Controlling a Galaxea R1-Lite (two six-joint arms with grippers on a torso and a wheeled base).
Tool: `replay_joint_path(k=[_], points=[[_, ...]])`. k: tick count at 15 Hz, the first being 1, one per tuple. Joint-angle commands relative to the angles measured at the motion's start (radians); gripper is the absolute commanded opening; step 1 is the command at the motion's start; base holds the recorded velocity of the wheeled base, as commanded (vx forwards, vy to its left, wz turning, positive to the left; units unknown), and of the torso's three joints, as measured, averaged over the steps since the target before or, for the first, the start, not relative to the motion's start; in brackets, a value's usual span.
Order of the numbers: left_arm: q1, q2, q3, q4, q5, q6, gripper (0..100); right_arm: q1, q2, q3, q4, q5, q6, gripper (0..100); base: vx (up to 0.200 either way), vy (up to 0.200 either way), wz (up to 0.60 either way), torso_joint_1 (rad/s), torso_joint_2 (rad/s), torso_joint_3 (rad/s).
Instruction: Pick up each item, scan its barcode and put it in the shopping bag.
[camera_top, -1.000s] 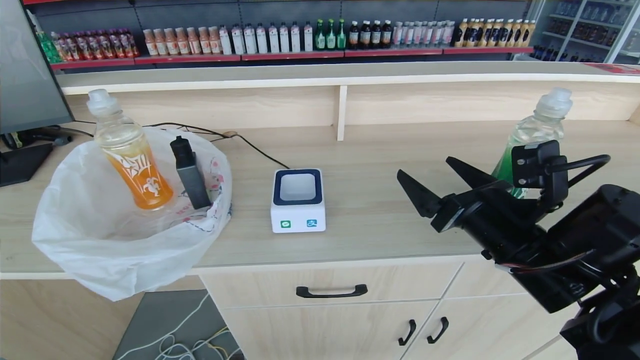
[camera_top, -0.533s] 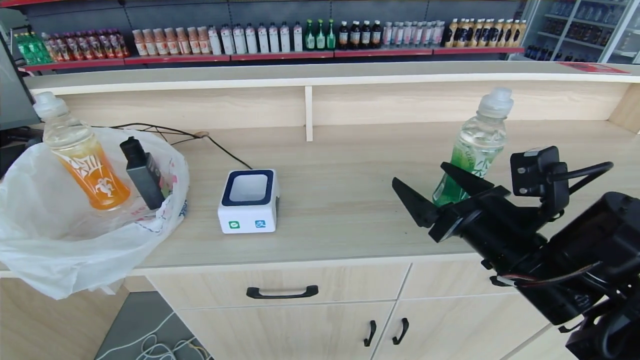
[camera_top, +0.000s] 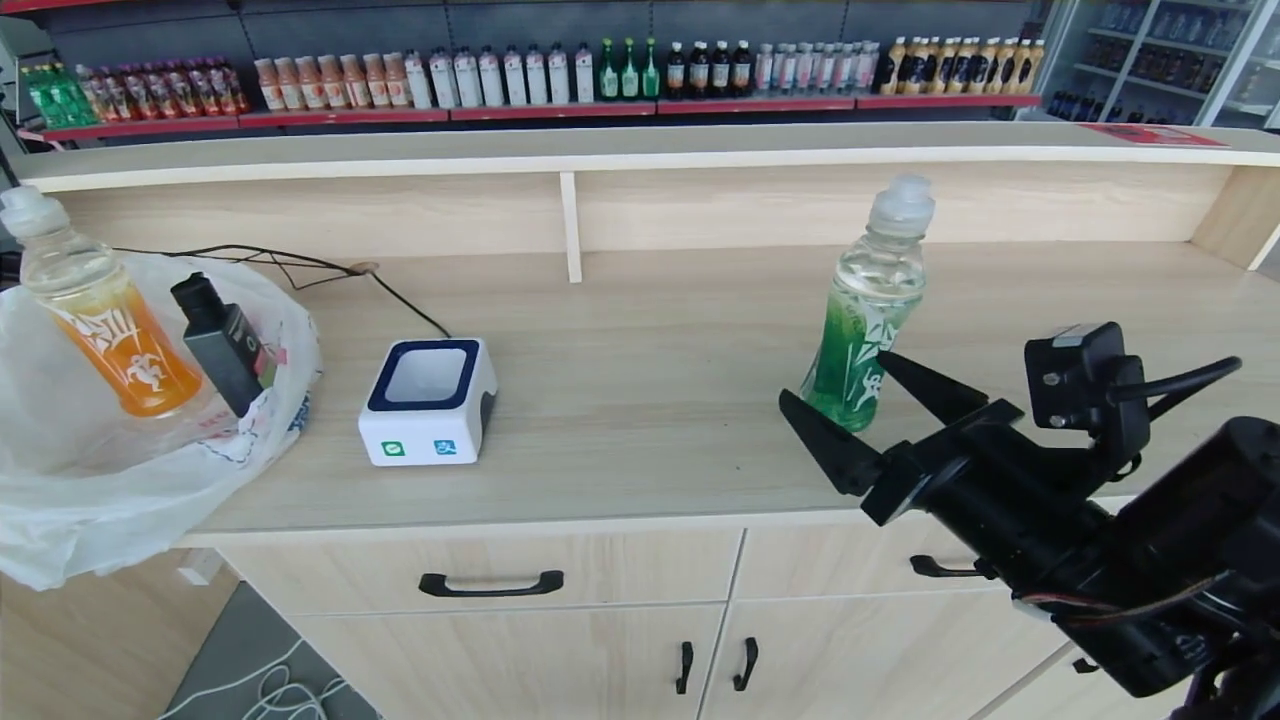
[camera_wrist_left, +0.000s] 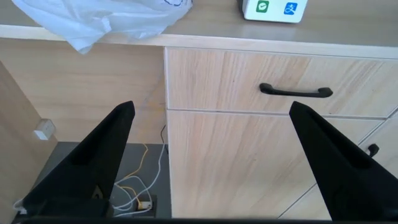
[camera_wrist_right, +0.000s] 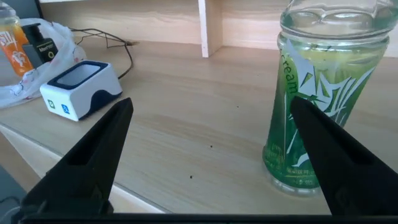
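Remaining item is the green-labelled drink bottle (camera_top: 865, 310). It stands upright on the right half of the table (camera_top: 640, 380), about mid-depth between the front edge and the back riser.

Right end effector (camera_top: 835, 378) is spread wide and empty, low at the bottle's front-edge side. Its tips are near the base and I see no contact. In the right wrist view the bottle sits off-centre, lined up with one finger rather than the gap, so you'll likely need to re-centre before closing.

Left end effector (camera_wrist_left: 211, 106) is also spread and empty, below the table's front edge and facing the drawer fronts.

Handling, my read:
- Clear plastic, looks full, so moderate weight.
- Walls are smooth and will flex under hard squeeze.
- Tall with a narrow base, so a side nudge could tip it.
- Grip the labelled mid-body, not the neck or cap.

The label is a green wrap with white graphics; no barcode is visible from here. Scanner (camera_top: 428, 400) is left of centre and has two small icons, green and blue, on its front. Shopping bag (camera_top: 100, 500) at the left edge holds an orange drink bottle (camera_top: 95, 310) and a dark bottle (camera_top: 222, 345).
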Motion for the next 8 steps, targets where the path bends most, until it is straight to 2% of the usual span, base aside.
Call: replay_joint_path(k=[1, 3, 6, 8], points=[[0.000, 0.000, 0.000, 0.000, 0.000, -0.001, 100, -0.006, -0.001, 0.015, -0.002, -0.044, -0.002, 100, 0.000, 0.000, 0.00, 0.000, 0.00, 0.000], [0.000, 0.000, 0.000, 0.000, 0.000, -0.001, 100, -0.027, 0.013, 0.025, -0.002, -0.144, 0.003, 100, 0.000, 0.000, 0.00, 0.000, 0.00, 0.000], [0.000, 0.000, 0.000, 0.000, 0.000, 0.002, 100, -0.087, 0.048, 0.019, -0.002, -0.164, 0.003, 100, 0.000, 0.000, 0.00, 0.000, 0.00, 0.000], [0.000, 0.000, 0.000, 0.000, 0.000, 0.002, 100, -0.089, 0.073, -0.008, -0.002, -0.164, 0.003, 100, 0.000, 0.000, 0.00, 0.000, 0.00, 0.000]])
